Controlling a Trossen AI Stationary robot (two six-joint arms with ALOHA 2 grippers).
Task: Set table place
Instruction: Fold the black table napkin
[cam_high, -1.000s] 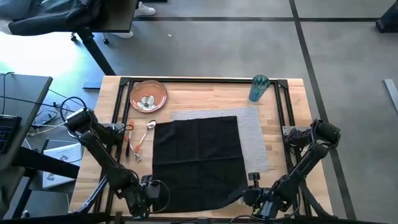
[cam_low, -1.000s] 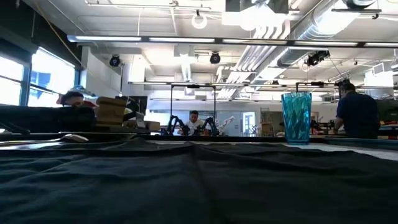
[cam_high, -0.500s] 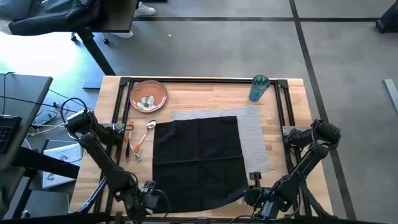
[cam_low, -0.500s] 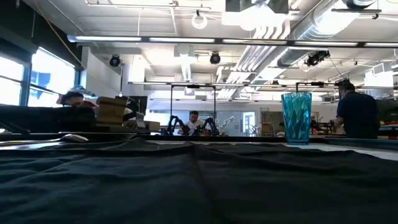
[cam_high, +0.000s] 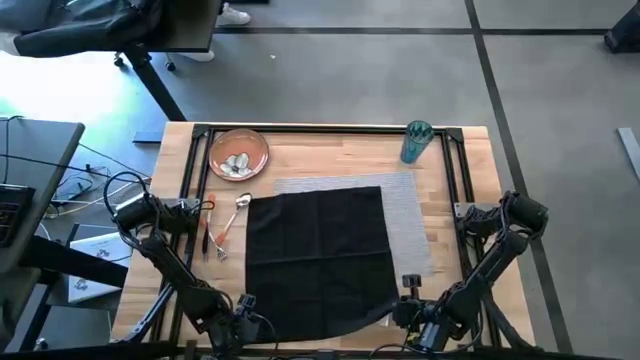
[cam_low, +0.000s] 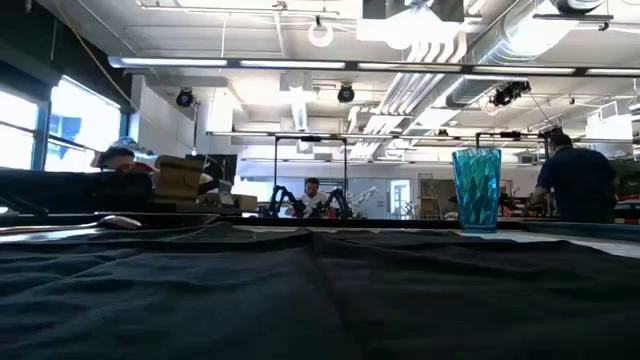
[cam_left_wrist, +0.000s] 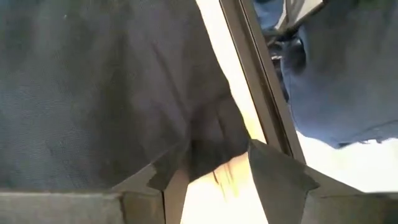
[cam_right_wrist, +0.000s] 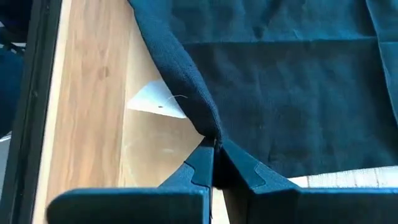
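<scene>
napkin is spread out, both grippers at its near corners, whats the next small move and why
Probably lift both near corners a little and carry them toward the far edge to fold. The black napkin lies flat, hiding much of the grey placemat. The right gripper is shut on its corner; the left gripper sits open around the other, so that one likely closes first.

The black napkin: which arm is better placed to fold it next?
Probably right: the right end effector is shut on the black napkin near its corner. The left end effector is open, holding nothing.
</scene>
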